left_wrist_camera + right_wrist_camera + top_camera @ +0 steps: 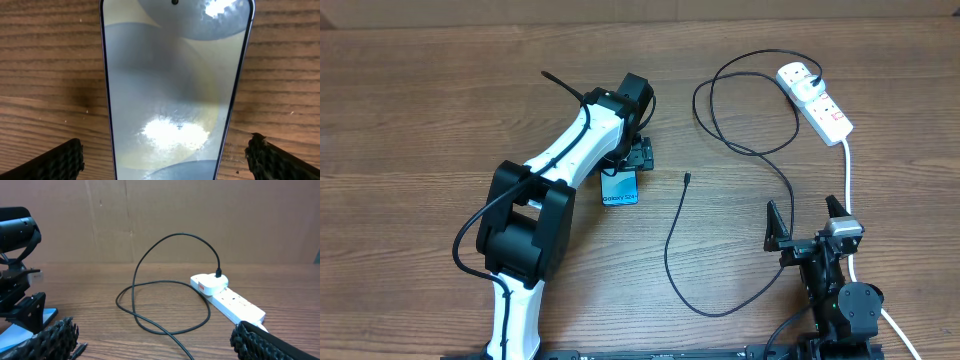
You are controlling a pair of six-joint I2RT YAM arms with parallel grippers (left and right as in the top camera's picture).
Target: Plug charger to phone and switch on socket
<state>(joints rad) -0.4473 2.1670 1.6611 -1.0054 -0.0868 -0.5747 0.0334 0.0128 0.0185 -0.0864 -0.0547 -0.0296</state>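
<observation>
A smartphone (175, 90) lies flat and screen-up on the wooden table (420, 120) between the left fingers (60, 160). The fingers stand wide on either side of it and do not touch it. From overhead, the left arm (570, 150) reaches across the table and covers most of the phone, leaving only its blue end showing. The black charger cable (670, 250) loops over the table to the right of the phone. Its connector tip (687, 178) lies free, near the phone but apart from it, while the cable's other end meets the white power strip (817, 102) at the far right. The strip's thick white cord (847, 165) runs down past the right fingers (775, 228), which are also spread wide and hold nothing, near the table's front edge.
</observation>
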